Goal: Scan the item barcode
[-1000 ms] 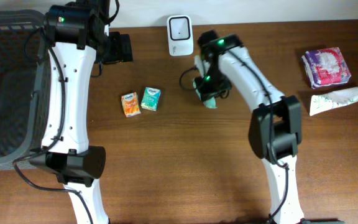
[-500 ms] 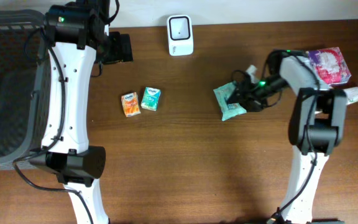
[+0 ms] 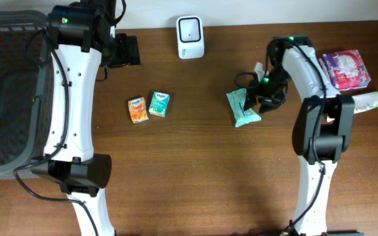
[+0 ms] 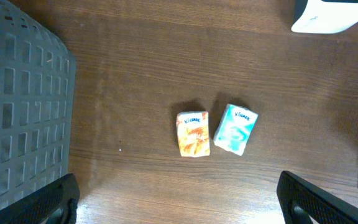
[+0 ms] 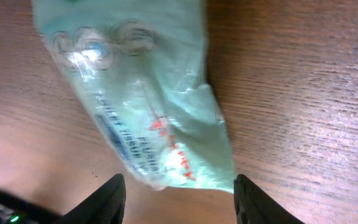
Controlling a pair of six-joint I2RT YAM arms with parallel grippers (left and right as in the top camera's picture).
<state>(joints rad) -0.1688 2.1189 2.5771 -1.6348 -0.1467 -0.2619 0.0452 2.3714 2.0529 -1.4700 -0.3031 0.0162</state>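
Presently, item: green tissue pack (image 3: 243, 108), laid flat on the tabletop (image 3: 195, 177), right of centre and well apart from the white scanner (image 3: 190, 29) at the far edge. Status: the pack is not presented to the scanner, and whether its barcode is already read cannot be told from its position. Judged outstanding: the orange pack (image 3: 136, 109) and teal pack (image 3: 159, 103), set side by side left of centre, and the floral pack (image 3: 344, 69) and tube (image 3: 356, 105) at the right edge, none of them placed near the scanner. Right pincer (image 5: 180, 190): jaws parted, nothing gripped. The near end of the green pack is flanked by the fingertips, with a clear gap shown on one side. Right arm: stretched toward the far side, the wrist folded back and down at the pack's right end. Left pincer (image 4: 176, 186): spread wide and empty, held high above the two small packs, beside the grey basket (image 3: 5, 98).
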